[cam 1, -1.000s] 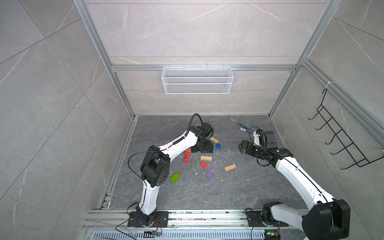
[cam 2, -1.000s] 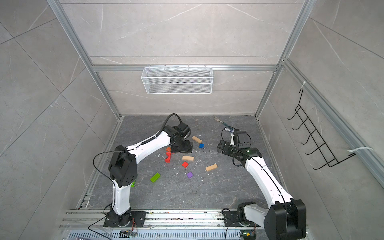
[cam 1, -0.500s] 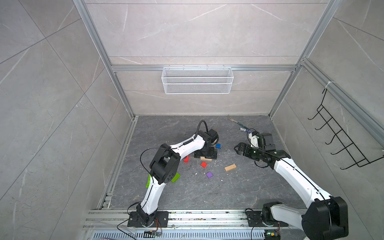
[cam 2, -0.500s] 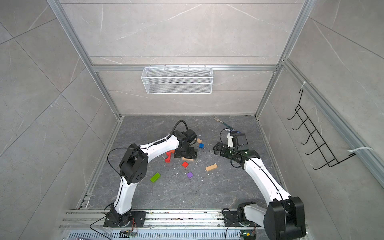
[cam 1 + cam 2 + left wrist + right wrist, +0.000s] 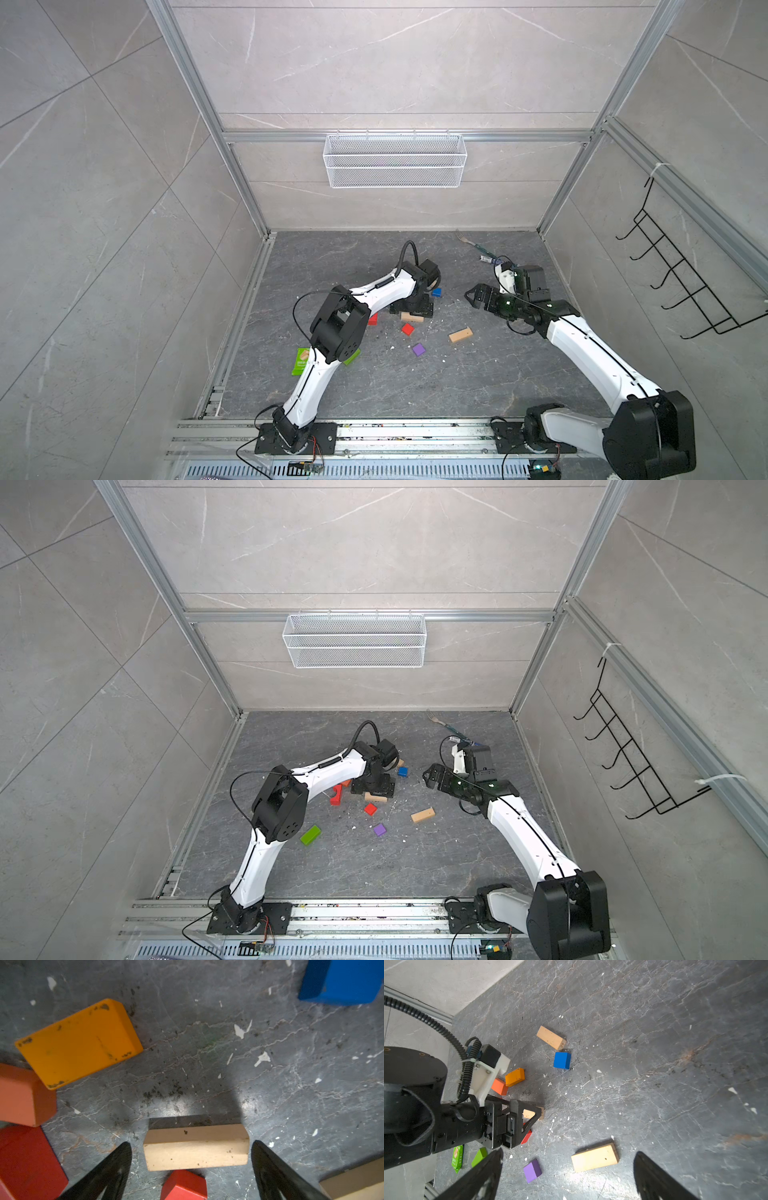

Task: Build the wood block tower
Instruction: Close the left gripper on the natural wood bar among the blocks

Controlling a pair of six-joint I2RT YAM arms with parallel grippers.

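Straddling a tan bar (image 5: 196,1150) lying flat among the scattered wood blocks (image 5: 418,349), the left gripper (image 5: 190,1144) was held wide, nothing gripped; the right gripper (image 5: 471,296) was spread empty, well apart. No tower was begun. A first pick was judged in hand: closure on the bar's ends was needed.

Centre of the surface (image 5: 374,386): middle bar (image 5: 196,1148) lies between the fingers of the left hand (image 5: 190,1145), apart from both. Near cube (image 5: 407,329) just in front of it; far cube (image 5: 436,292) behind, to the right; right bar (image 5: 460,335) right of the near cube; snack wrapper (image 5: 300,361) near left.
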